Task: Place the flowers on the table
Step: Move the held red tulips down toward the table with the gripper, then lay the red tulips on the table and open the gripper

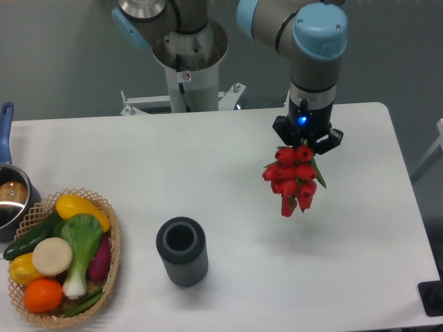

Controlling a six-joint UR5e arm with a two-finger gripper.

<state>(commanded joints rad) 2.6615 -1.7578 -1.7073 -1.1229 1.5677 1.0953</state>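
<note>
The flowers (pixel 292 178), a small bunch of red tulip buds with bits of green leaf, hang from my gripper (pixel 305 145) over the right part of the white table (pixel 208 173). The gripper points straight down and is shut on the stem end of the bunch; the stems are hidden by the fingers and buds. The buds hang down and a little to the left. Whether the lowest buds touch the tabletop cannot be told from this view.
A grey ribbed cylinder (pixel 181 251) stands upright left of the flowers, near the front. A wicker basket (pixel 111 238) of vegetables and fruit sits at the front left. A steel pot (pixel 10 200) with a blue handle is at the left edge.
</note>
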